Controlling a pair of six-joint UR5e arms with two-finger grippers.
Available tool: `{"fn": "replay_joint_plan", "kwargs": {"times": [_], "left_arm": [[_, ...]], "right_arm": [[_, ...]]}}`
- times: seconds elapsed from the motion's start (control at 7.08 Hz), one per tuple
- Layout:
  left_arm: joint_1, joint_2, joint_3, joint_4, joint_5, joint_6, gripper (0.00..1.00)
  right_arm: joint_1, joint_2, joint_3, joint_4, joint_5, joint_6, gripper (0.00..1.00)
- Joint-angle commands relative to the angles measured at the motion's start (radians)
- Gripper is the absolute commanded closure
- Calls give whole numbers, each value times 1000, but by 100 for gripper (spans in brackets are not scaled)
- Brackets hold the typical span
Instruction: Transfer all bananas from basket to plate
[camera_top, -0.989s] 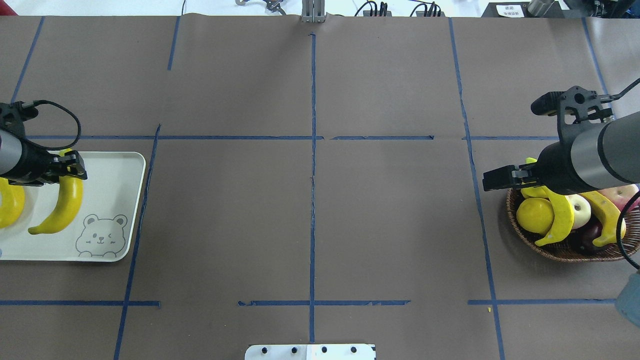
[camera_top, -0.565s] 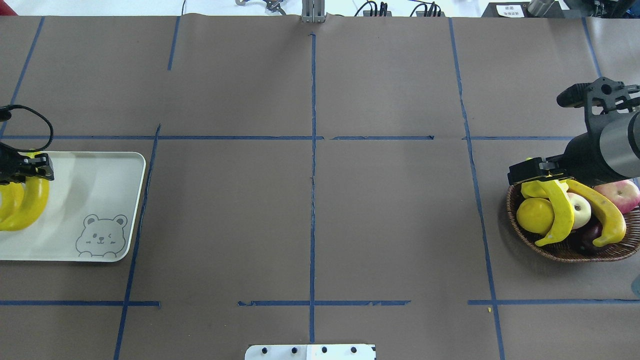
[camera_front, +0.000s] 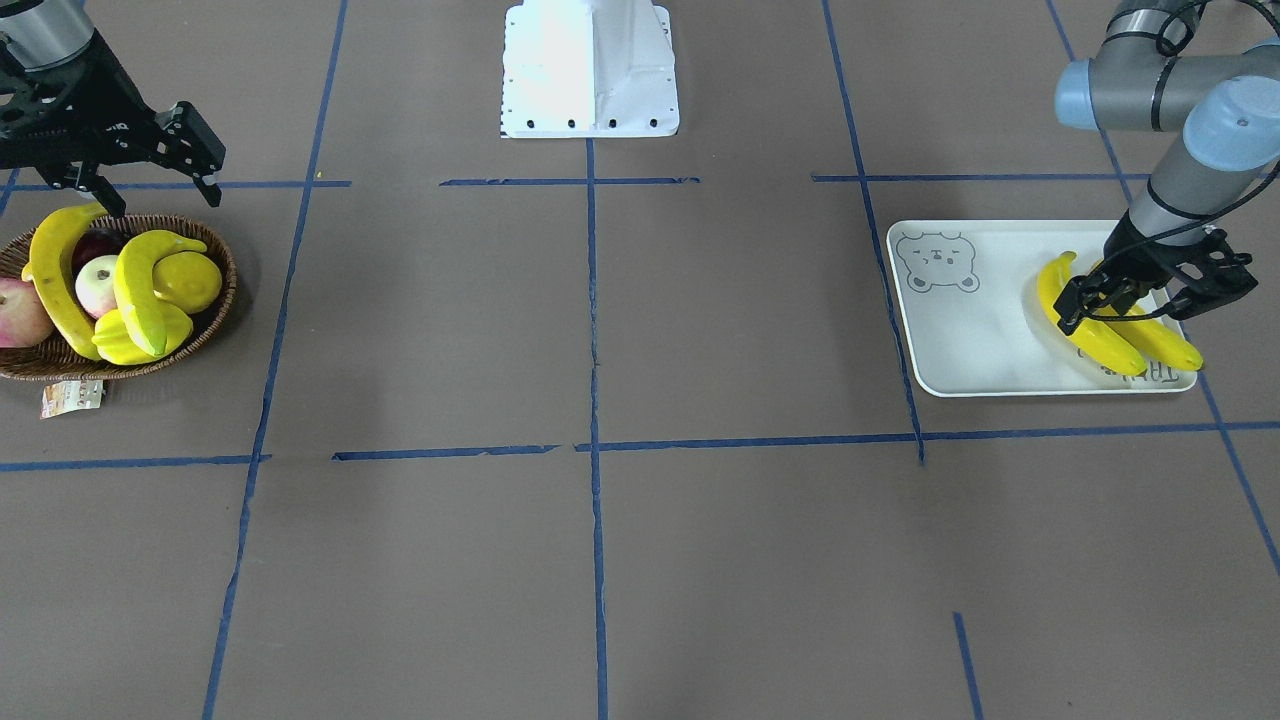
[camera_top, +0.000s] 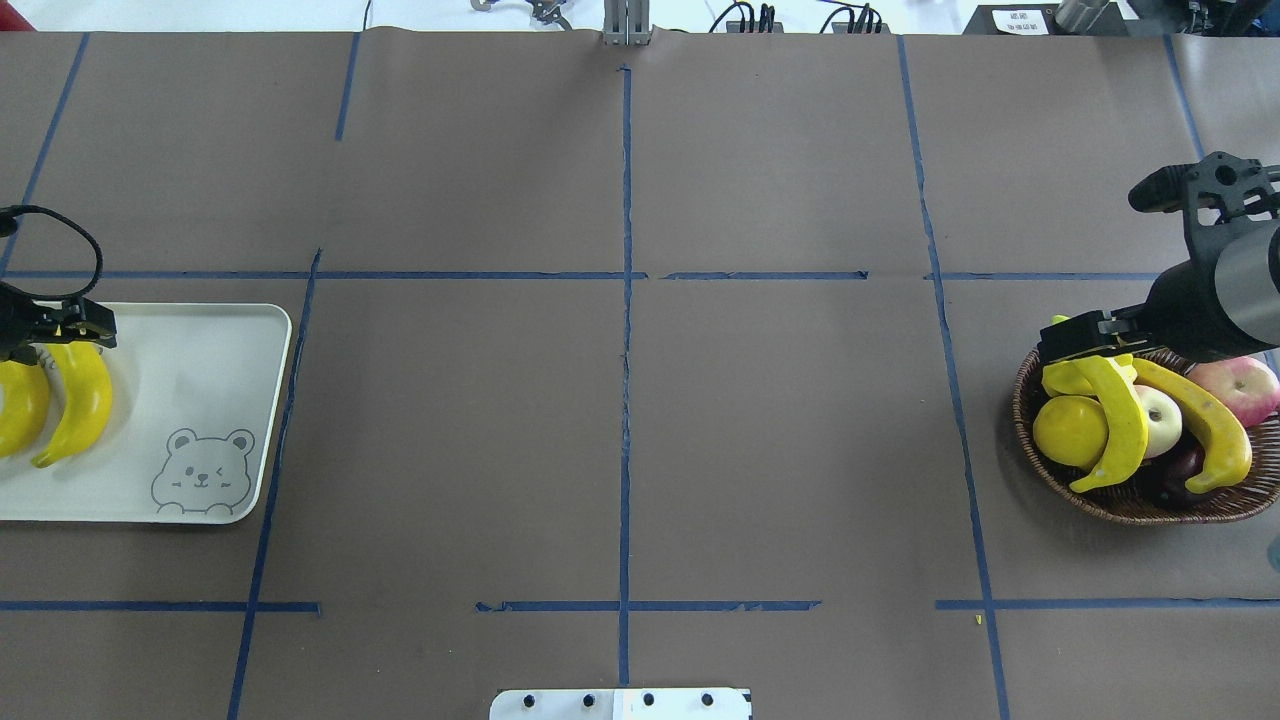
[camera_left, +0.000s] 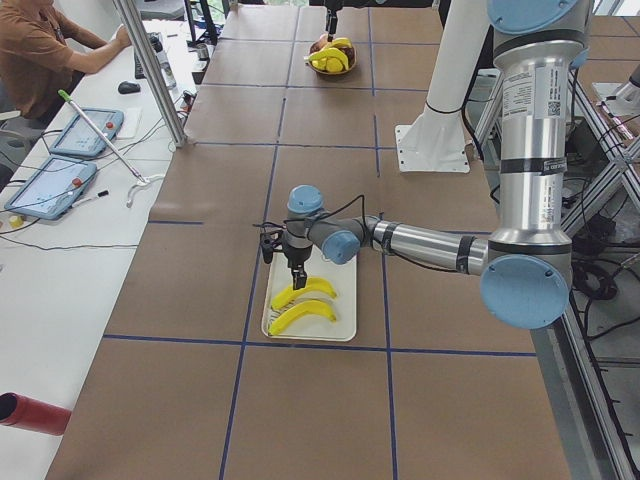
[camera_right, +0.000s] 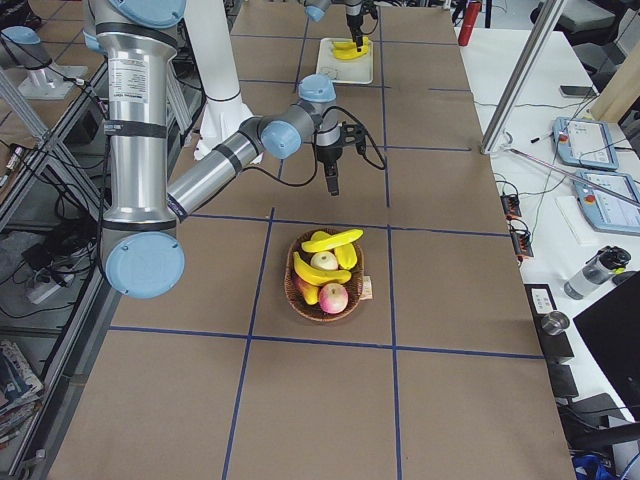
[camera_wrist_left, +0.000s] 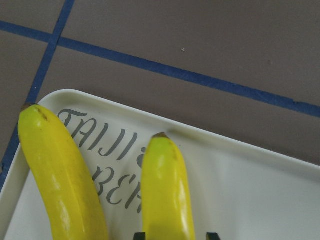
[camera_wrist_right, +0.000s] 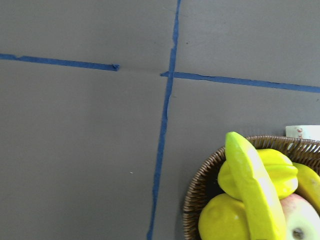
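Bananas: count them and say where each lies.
4. One banana and a second banana lie side by side on the plate; a third banana and a fourth banana rest atop other fruit in the basket. More may hide underneath.

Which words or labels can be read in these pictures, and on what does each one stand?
"TAIJI": grey lettering on the plate corner.
"BE": the line below it, the rest hidden behind a banana.
Paper tag at the basket: too small to read.
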Motion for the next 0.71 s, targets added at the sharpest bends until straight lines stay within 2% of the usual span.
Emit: {"fn": "replay_joint_plan", "kwargs": {"times": [0.0,0.14,0.28,0.42,0.57], "left_arm": [[-25,-5,-52,22,-66,-1,1],[-47,-9,-94,63,-94,0,0],[-46,-10,-123,105,-94,-1,1],[-47,-19,-131,119,-94,-1,0],[-47,-19,-131,119,-94,-1,1]], "right_arm": [[50,-67,-26,2,-3,-127,0],[50,-69,-70,5,0,-126,0],[50,-61,-127,63,46,-126,0],[52,-73,-190,194,121,-117,0],[56,-90,-196,215,146,-117,0]]}}
